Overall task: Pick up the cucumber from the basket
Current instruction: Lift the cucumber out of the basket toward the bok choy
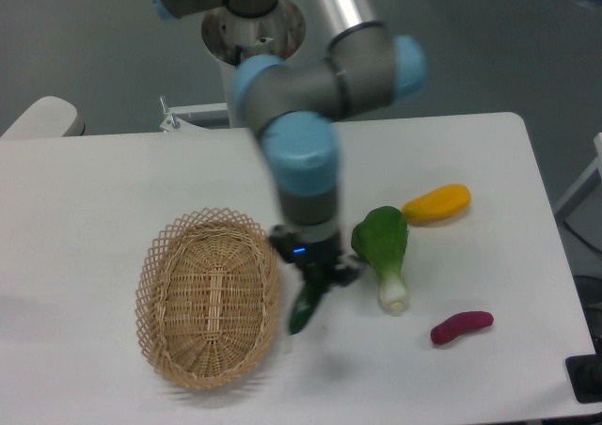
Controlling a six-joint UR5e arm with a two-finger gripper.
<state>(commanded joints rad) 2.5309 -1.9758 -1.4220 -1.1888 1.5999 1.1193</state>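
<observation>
Front and low, the basket (209, 298) sits on the white table (94, 190), and its woven floor looks bare, nothing lying inside. Just past its right rim hangs the gripper (313, 289), jaws clamped on the cucumber (305, 307), which dangles tilted with its lower tip near the tabletop beside the basket; the frame is blurred there, so whether that tip touches the table is hard to say. The pick looks essentially made. To finish cleanly, I'd judge a straight lift best, grip kept firm since the glossy skin could slip, and clear of the lacy rim. Off to the right lie a leafy green vegetable (384, 248), a yellow vegetable (436, 204) and a purple one (461, 327).
</observation>
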